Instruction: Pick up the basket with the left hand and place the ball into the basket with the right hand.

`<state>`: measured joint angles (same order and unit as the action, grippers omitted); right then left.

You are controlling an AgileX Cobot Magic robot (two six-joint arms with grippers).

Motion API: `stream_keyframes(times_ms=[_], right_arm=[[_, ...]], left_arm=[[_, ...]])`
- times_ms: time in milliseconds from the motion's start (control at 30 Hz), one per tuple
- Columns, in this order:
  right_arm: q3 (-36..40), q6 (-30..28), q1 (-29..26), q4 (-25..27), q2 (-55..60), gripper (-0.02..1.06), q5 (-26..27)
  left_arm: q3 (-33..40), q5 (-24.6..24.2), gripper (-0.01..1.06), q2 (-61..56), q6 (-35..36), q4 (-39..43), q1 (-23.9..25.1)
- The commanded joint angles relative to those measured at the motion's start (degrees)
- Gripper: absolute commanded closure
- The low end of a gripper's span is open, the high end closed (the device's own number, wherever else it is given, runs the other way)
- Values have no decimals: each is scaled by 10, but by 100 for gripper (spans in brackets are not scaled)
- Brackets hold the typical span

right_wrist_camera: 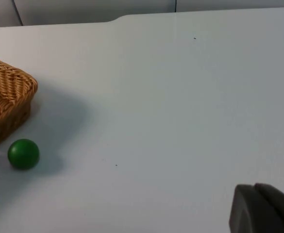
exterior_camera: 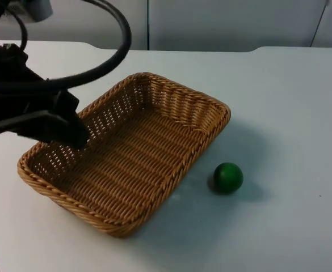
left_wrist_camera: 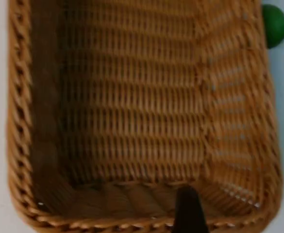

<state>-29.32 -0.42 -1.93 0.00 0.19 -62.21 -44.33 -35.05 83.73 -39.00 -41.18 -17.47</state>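
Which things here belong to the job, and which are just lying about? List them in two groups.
Belongs to the job:
- wicker basket, on the table
- green ball, on the table beside the basket, apart from it
- left gripper, at the basket's rim
- right gripper, waiting away from the ball

Just there:
- white table
- grey partition wall

Bright, even light; soft shadows fall beside the basket (exterior_camera: 154,107) and ball (exterior_camera: 228,177); left wrist view blurred.

The left gripper (exterior_camera: 78,133) sits over the wicker basket's (exterior_camera: 154,153) far-left wall, hiding that stretch of rim; I can't tell if its fingers grip. The green ball (left_wrist_camera: 274,25) is on the table beside the basket.
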Motion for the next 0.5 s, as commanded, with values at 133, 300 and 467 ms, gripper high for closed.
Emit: stream_keyframes(times_ms=[133, 300, 467], right_arm=[[2, -3, -3, -3, -2, 104, 4], [2, -3, -3, -3, -2, 104, 4], [2, -3, -3, -3, -2, 104, 4]], left_arm=[[-25, 55, 48, 41, 96, 104, -6], [-46, 62, 48, 79, 206, 202, -6], [-73, 51, 48, 127, 302, 285, -6]])
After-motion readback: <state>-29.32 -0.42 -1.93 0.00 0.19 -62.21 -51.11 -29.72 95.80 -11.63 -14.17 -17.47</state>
